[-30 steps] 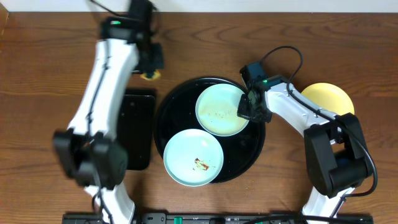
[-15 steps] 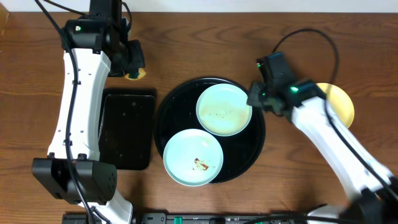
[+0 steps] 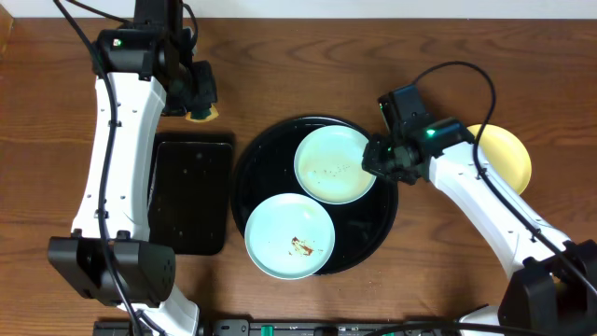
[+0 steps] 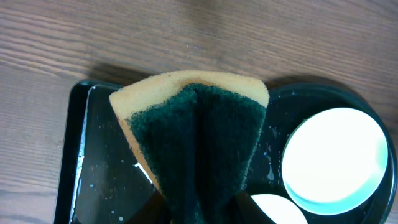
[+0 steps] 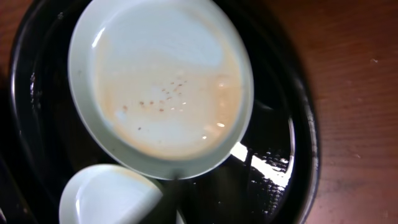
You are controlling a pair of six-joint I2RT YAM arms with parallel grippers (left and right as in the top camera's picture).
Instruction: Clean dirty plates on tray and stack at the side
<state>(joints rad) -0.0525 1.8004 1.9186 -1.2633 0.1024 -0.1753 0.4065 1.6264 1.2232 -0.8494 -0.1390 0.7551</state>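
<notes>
Two pale blue plates lie on the round black tray point(image 3: 378, 222): upper plate point(image 3: 334, 165), lower plate point(image 3: 290, 236). Yellow plate point(image 3: 504, 154) on table, right of tray. Left gripper point(image 3: 194, 98) pinches sponge point(image 4: 199, 137). Right gripper point(image 3: 375, 161) above upper plate's rim, jaw state unclear.

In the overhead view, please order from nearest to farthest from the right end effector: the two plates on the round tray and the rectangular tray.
1. Back plate, nearest the right end effector, far side of the round tray.
2. Front plate, near side of that tray, further left.
3. Rectangular tray, on the table at the left, farthest.
</notes>
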